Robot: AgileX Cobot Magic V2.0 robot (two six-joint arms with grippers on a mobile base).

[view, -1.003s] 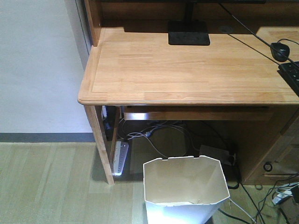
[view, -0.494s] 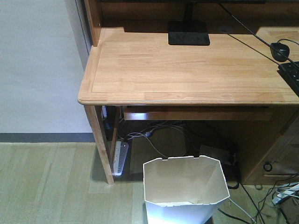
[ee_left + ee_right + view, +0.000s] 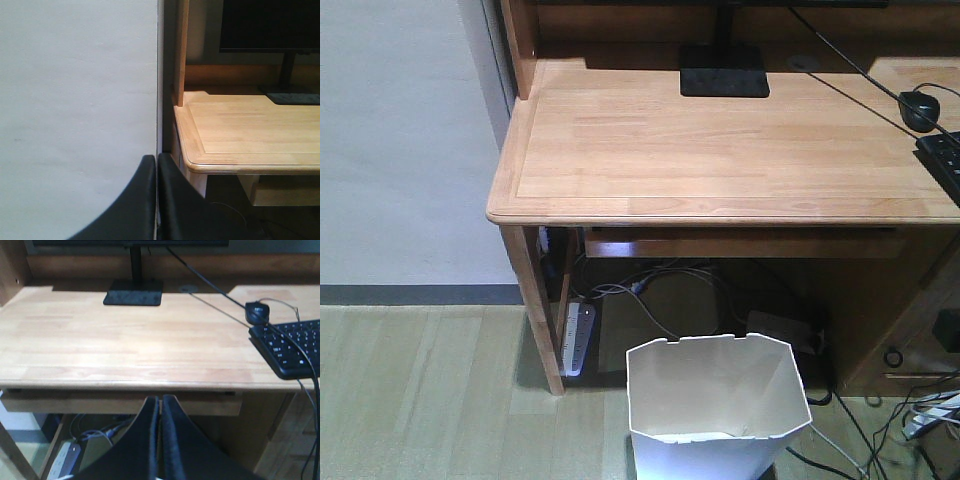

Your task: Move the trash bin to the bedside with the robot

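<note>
The white trash bin stands upright on the wooden floor in front of the desk, at the bottom of the front view, and I see nothing inside it. No gripper touches it. In the left wrist view my left gripper is shut with nothing held, level with the desk's left corner and facing a white wall. My right gripper is also shut and empty, just below the desk's front edge. The bedside is out of view. Only a sliver of the bin's rim shows at the bottom of the right wrist view.
A light wooden desk fills the upper front view, carrying a monitor base, mouse and keyboard. Its leg stands left of the bin. A power strip and loose cables lie beneath. A white wall lies to the left.
The bin and desk have not moved. A dark shape at the right edge of the front view has risen from near the floor cables to beside the desk drawer.
</note>
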